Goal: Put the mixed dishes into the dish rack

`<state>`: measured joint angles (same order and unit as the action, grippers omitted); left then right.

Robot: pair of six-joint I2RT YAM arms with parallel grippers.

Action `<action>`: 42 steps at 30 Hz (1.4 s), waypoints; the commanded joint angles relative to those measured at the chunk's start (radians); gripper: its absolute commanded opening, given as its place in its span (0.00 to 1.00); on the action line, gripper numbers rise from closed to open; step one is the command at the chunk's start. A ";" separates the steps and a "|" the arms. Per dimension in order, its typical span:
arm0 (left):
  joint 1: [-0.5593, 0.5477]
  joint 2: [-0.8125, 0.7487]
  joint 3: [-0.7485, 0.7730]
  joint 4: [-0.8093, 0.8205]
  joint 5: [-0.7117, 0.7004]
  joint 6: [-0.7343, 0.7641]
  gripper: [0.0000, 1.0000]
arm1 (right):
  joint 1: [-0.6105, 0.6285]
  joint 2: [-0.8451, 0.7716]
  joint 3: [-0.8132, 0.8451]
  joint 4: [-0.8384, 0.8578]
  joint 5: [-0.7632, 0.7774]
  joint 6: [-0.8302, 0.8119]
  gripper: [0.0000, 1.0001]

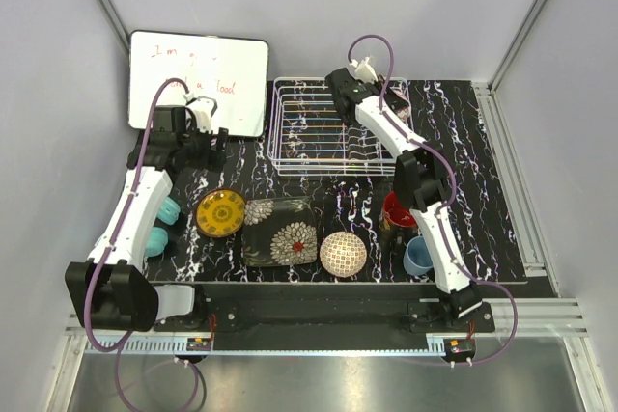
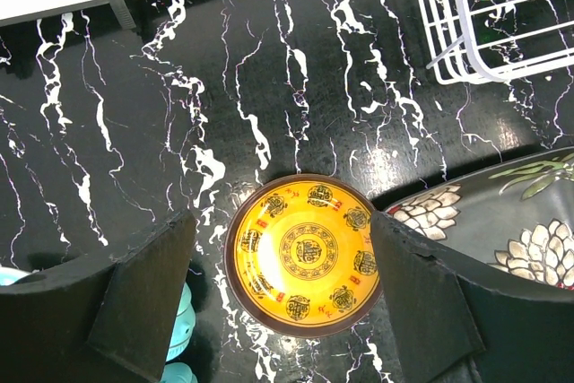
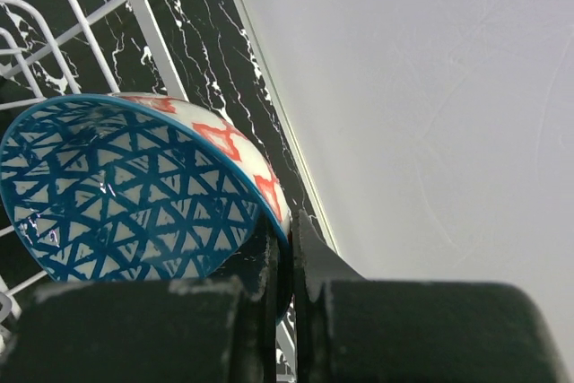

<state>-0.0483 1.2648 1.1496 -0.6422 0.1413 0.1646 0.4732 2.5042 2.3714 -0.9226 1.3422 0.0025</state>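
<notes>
Bare table (image 2: 179, 87) 12 o'clock of yellow round plate (image 2: 305, 253), left gripper (image 2: 282, 262) wide open and empty above it, right gripper (image 3: 291, 230) pinching blue patterned bowl (image 3: 134, 195) rim at dish rack (image 1: 319, 132) edge

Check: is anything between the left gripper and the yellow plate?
Nothing visible does. The open left gripper hangs over the bare table behind the yellow plate with only air between them; the dark floral plate lies close beside it, on the right.
</notes>
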 commanded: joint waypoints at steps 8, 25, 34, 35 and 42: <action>0.013 -0.030 0.024 0.004 -0.023 0.018 0.82 | 0.056 0.061 0.054 0.179 0.080 -0.119 0.00; 0.028 -0.022 0.030 -0.001 -0.014 0.027 0.82 | 0.093 -0.011 -0.014 0.194 0.020 -0.113 0.81; 0.036 -0.024 0.022 -0.001 -0.020 0.035 0.82 | 0.215 -0.349 -0.154 0.171 -0.021 -0.081 0.86; 0.038 -0.024 0.022 -0.001 -0.019 0.035 0.82 | 0.258 -0.436 -0.175 0.092 -0.075 -0.041 0.86; 0.039 -0.008 0.013 0.016 -0.019 0.029 0.82 | 0.311 -0.948 -0.580 -0.092 -0.964 0.323 0.77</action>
<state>-0.0154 1.2644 1.1496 -0.6590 0.1349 0.1871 0.8005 1.8816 2.0438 -0.9440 0.9314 0.1314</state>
